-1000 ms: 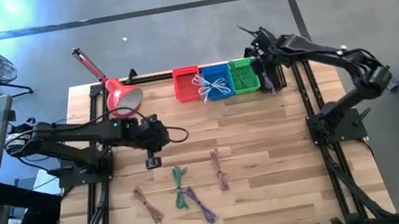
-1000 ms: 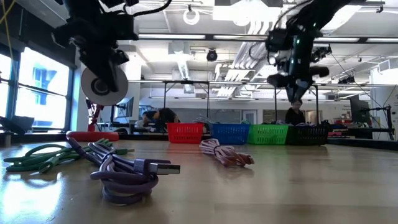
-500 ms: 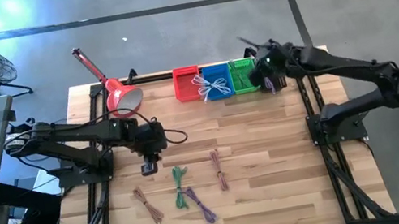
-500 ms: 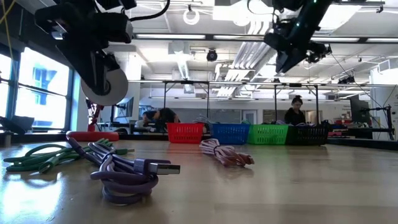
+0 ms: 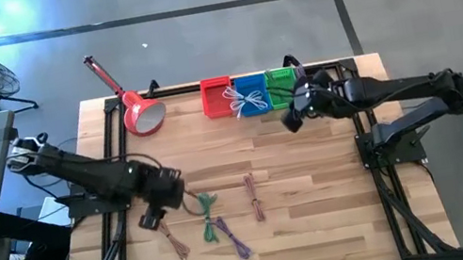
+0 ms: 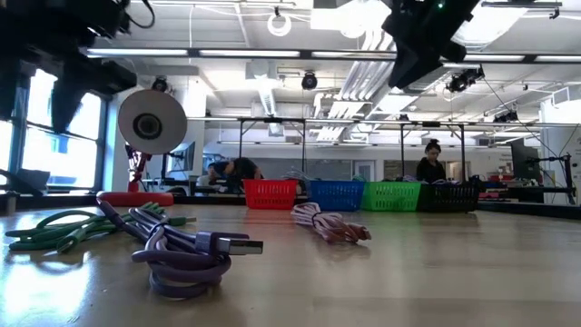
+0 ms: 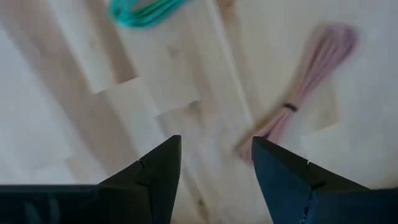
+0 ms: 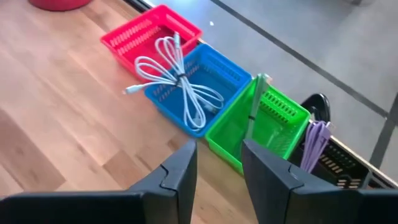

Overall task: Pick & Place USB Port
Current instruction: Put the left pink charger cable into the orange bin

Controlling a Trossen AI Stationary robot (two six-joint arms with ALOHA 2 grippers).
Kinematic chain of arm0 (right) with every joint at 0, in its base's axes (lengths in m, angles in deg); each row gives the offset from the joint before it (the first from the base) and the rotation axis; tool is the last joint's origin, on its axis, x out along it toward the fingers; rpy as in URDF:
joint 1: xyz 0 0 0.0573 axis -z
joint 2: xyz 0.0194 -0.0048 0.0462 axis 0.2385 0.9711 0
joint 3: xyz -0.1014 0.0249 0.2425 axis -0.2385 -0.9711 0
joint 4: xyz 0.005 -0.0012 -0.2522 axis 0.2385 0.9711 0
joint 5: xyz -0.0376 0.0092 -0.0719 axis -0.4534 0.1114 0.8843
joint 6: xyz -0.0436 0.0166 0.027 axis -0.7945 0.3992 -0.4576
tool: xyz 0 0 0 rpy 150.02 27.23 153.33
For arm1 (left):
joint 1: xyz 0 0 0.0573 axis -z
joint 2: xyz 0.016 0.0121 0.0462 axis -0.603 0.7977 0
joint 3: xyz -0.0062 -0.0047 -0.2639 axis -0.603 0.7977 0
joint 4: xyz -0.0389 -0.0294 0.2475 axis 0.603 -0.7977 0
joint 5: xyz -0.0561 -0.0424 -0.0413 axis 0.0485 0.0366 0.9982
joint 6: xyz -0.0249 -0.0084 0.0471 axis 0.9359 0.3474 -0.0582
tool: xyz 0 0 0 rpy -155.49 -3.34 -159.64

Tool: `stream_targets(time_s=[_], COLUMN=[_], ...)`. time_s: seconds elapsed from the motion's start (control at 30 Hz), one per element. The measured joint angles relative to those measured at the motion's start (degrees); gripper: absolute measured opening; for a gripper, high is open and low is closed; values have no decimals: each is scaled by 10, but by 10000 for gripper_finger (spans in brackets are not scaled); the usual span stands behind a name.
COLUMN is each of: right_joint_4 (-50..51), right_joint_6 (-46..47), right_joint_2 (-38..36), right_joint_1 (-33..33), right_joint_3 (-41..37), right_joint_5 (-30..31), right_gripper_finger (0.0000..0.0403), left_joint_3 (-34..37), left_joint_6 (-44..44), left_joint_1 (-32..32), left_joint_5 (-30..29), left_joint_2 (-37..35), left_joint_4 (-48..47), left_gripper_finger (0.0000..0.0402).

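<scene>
Four coiled USB cables lie on the wooden table: a brown one (image 5: 172,237), a green one (image 5: 207,218), a purple one (image 5: 232,238) and a pink one (image 5: 252,195). My left gripper (image 5: 150,219) is open and empty, just left of the brown cable; its wrist view (image 7: 214,155) looks down on a pinkish cable (image 7: 308,71) and the green one (image 7: 146,11). My right gripper (image 5: 290,120) is open and empty, in front of the row of baskets; its wrist view (image 8: 217,168) faces them.
Red (image 8: 155,28), blue (image 8: 214,68), green (image 8: 273,118) and black (image 8: 333,165) baskets stand in a row at the far edge. A white cable (image 8: 177,78) lies across the red and blue ones; a purple cable (image 8: 314,140) rests in the black one. A red lamp (image 5: 141,115) stands far left.
My left gripper has gone toward the table's near-left, from behind the green cable to beside the brown cable. My right gripper has drawn back from over the black basket toward the near and left, and has risen in the low view. The cables have kept still.
</scene>
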Motion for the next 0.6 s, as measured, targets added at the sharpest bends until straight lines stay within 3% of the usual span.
stream_targets(time_s=[0.3,0.6], right_joint_4=[-1,-1], right_joint_6=[25,35], right_joint_2=[0,0], right_joint_1=[-68,-105], right_joint_3=[0,0], right_joint_5=[38,57], right_gripper_finger=[117,117], left_joint_3=[0,0], left_joint_6=[185,258], left_joint_1=[150,253], left_joint_5=[-20,-105], left_joint_2=[1,33], left_joint_4=[23,32], left_gripper_finger=[192,192])
